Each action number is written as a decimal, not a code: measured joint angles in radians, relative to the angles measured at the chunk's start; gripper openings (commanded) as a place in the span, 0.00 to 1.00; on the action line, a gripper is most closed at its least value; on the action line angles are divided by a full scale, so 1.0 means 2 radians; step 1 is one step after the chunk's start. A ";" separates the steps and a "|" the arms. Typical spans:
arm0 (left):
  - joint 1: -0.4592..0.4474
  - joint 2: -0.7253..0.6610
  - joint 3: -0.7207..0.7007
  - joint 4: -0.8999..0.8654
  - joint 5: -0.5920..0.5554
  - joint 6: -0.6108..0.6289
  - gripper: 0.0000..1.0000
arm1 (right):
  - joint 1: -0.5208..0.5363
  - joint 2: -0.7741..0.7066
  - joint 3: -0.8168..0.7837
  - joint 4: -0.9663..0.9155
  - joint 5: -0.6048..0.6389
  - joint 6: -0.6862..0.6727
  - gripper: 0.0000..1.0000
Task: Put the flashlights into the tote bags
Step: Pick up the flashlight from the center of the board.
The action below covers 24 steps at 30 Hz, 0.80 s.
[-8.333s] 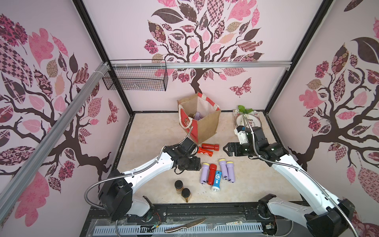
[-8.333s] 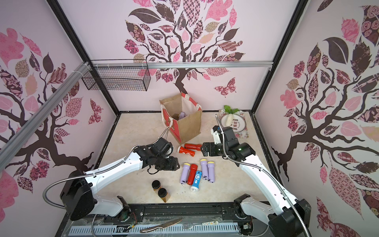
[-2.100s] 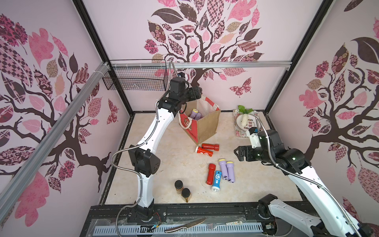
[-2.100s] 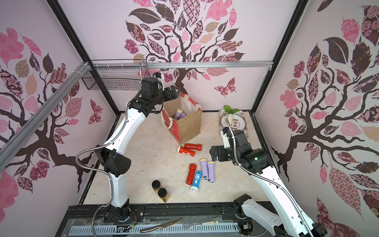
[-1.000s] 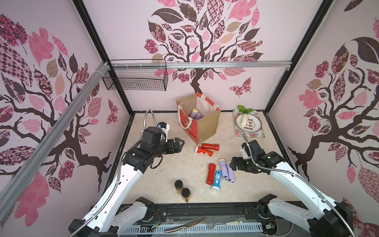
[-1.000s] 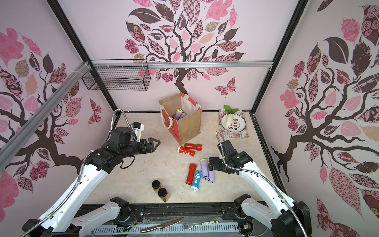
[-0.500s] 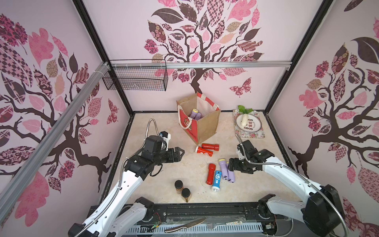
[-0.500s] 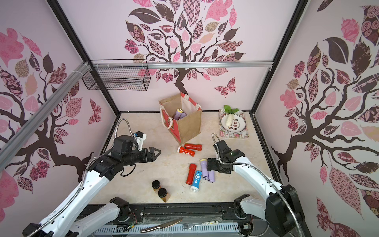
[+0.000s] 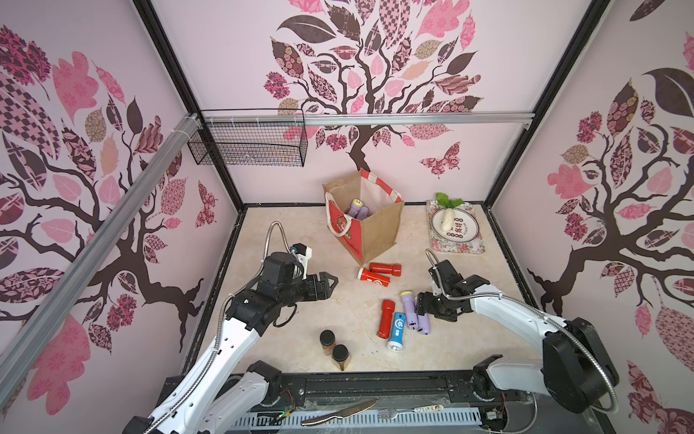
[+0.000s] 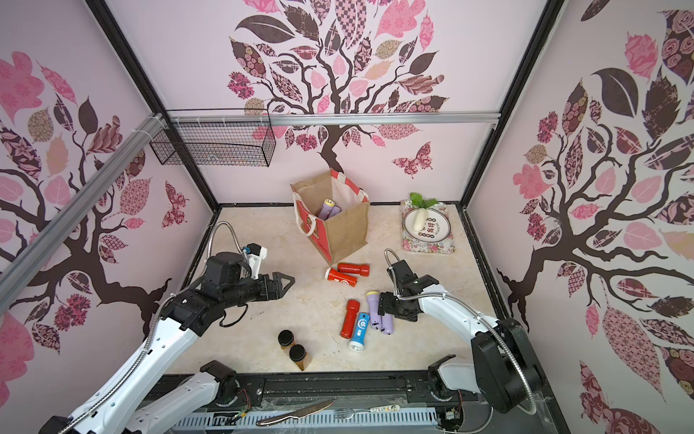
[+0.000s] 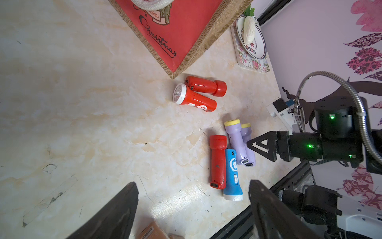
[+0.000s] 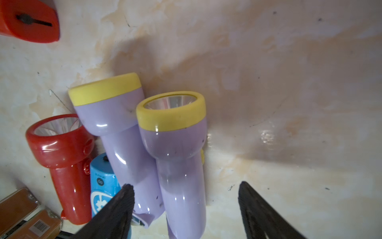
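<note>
Right wrist: lilac flashlight (image 12: 182, 165) is being straddled by open right gripper (image 12: 185, 184), ungripped; clamp-and-carry to tote bag (image 9: 379, 233) is likely being called for; left gripper (image 9: 329, 282) open.

The left arm (image 9: 233, 338) and the right arm (image 9: 514, 312) have smooth white shells with big round black joints. The left hand (image 9: 332, 281) and the right hand (image 11: 251, 144) are black, and their fingers are shaped like hollow triangles. A bendy silver hose (image 9: 274, 229) loops out of each wrist. A small white box (image 9: 302, 255) sits on the left wrist. Tiny green lights (image 11: 332, 117) glow on the right wrist. A thin black wire (image 9: 281, 325) curls under the left arm.
</note>
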State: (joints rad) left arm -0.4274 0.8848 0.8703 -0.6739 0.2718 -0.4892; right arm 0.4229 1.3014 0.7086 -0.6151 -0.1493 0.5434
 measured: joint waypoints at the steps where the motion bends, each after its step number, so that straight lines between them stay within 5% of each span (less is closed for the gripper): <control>1: 0.000 -0.002 -0.001 0.000 0.000 0.000 0.87 | 0.000 0.002 0.000 0.003 0.000 0.002 0.78; 24: 0.000 -0.007 -0.007 0.000 0.001 0.000 0.87 | -0.003 0.045 0.000 0.031 0.023 -0.001 0.65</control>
State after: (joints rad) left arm -0.4271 0.8711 0.8562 -0.6739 0.2741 -0.4892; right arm 0.4175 1.3907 0.7078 -0.5533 -0.1040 0.5407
